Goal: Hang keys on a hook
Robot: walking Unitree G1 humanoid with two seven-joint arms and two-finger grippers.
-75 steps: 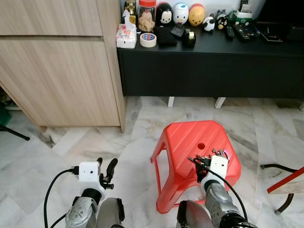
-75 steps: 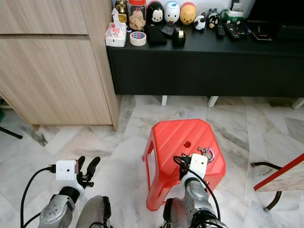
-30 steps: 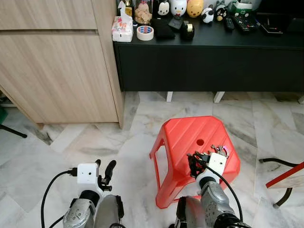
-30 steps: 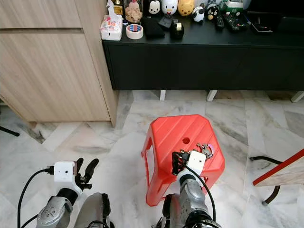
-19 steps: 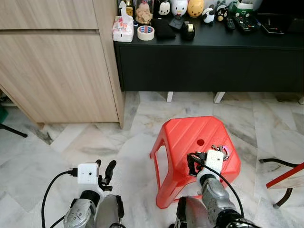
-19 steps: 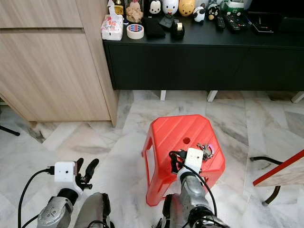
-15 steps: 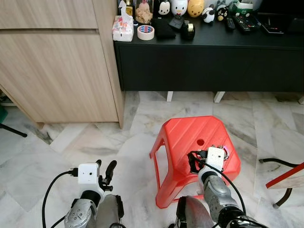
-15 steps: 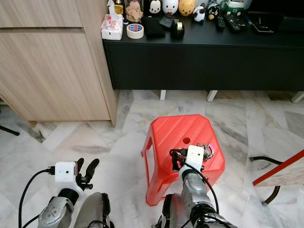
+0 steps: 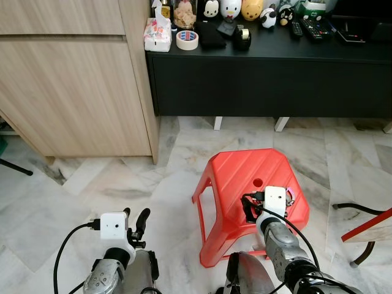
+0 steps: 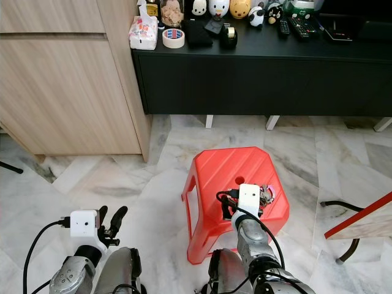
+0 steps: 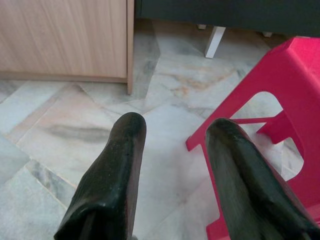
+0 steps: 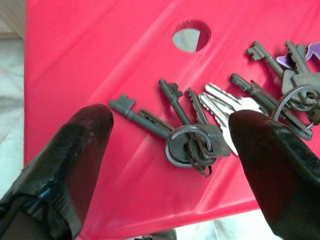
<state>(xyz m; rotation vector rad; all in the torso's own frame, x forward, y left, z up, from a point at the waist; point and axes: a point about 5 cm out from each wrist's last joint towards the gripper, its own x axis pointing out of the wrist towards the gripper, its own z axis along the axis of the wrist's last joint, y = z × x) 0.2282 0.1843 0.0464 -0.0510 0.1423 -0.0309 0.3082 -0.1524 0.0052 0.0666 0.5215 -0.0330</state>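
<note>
The right gripper (image 12: 170,145) hovers above the keys (image 12: 192,142) on the red stool (image 9: 236,177), its fingers spread apart. The left gripper (image 11: 172,165) hangs idle, also apart.

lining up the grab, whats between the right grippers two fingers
In the right wrist view, the key bunch lies on the red stool between the open right gripper fingers, untouched.
</note>
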